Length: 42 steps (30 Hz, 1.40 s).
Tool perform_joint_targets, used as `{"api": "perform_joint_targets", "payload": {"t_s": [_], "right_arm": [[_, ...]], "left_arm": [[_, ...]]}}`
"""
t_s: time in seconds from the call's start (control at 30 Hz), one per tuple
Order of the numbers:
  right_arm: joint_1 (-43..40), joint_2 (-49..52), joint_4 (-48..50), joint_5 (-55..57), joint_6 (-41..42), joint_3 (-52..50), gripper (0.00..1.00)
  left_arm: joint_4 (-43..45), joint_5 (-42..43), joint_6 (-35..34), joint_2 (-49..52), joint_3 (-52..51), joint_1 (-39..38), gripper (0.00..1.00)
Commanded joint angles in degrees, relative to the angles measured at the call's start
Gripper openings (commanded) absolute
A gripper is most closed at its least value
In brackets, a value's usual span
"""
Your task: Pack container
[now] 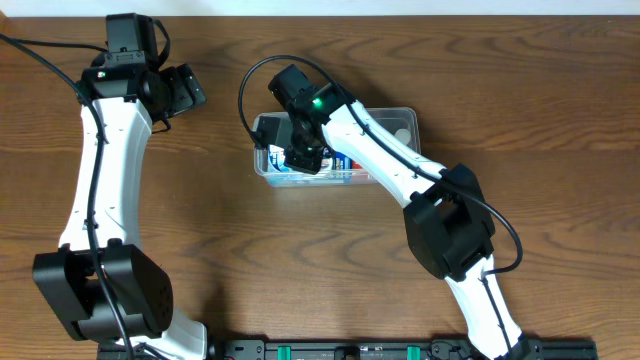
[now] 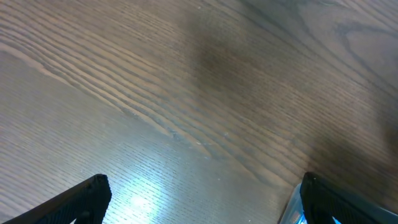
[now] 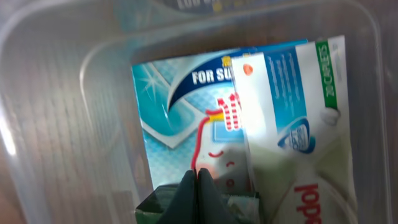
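The clear plastic container [image 1: 400, 122] sits on the table right of centre. It holds several small boxes, among them a blue box [image 3: 180, 106], a white and green box [image 3: 292, 106] and a dark green box [image 3: 152, 210]. My right gripper [image 1: 305, 152] hangs over the container's left end. In the right wrist view its fingers [image 3: 198, 182] are pressed together with nothing between them, just above the dark green box. My left gripper [image 1: 187, 88] is at the far left, open and empty over bare wood [image 2: 202, 199]. A corner of the container [image 2: 291, 208] shows beside its right finger.
The wooden table [image 1: 250, 260] spreads around the container. The container's clear wall [image 3: 50, 124] rises left of the boxes. The right arm [image 1: 390, 165] lies across the container's front edge.
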Motion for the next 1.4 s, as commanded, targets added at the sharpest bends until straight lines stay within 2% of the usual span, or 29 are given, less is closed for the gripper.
{"api": "perform_joint_targets", "payload": {"t_s": [0.0,1.17,1.2,1.3,1.37], "right_arm": [[0.7,1.2,-0.6,3.2,-0.7,0.7,0.01],[-4.0,1.1,-7.1,4.0,-0.7,0.7,0.01],[-4.0,1.1,-7.1,4.0,-0.7,0.7,0.02],[-4.0,1.1,-6.3,3.9,-0.7,0.7,0.25],[-3.9,0.9,-5.7,3.2,-0.5,0.7,0.29]], "left_arm": [[-0.1,-0.3,-0.1,0.3,0.2,0.2,0.98],[-0.1,-0.3,-0.1,0.3,0.2,0.2,0.98],[-0.1,-0.3,-0.1,0.3,0.2,0.2,0.98],[-0.1,-0.3,-0.1,0.3,0.2,0.2,0.98],[-0.1,-0.3,-0.1,0.3,0.2,0.2,0.98]]}}
